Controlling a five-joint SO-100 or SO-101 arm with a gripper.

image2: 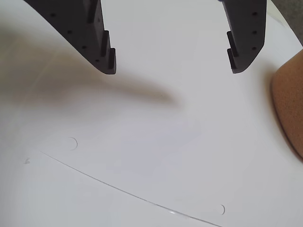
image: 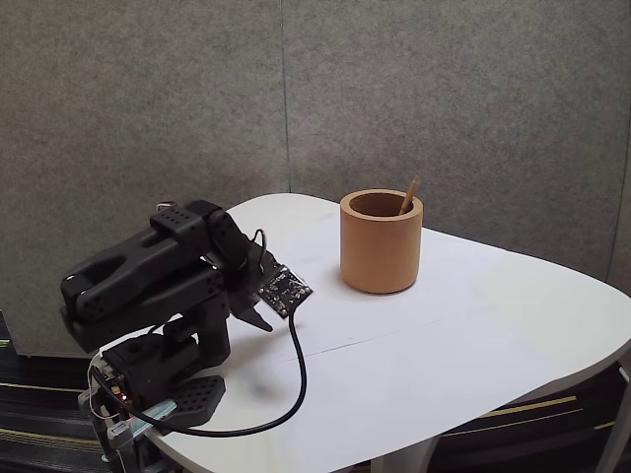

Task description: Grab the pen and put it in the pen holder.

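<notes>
Pen (image: pixel 408 196) in holder (image: pixel 381 246); end effector (image2: pixel 173 71) open, empty, low over the surface (image: pixel 473 335).

Fixed view: pen stands tilted inside holder, leaning on the rim's right side w/ only its top end poking above. Holder upright on white surface, toward the back, right of the arm (image: pixel 158 271). Arm folded low at front-left corner, black cable (image: pixel 286 394) looping from a small board near its wrist down to the base; end effector (image: pixel 258 313) pointing down-right, well apart from holder. Wrist view: two dark fingers (image2: pixel 102 45) spread wide apart, nothing btwn them, just bare white surface (image2: pixel 156 142) w/ a faint curved seam line below. Holder's edge (image2: pixel 289 113) shows at right border, just beside the right finger's tip but not touching.
</notes>
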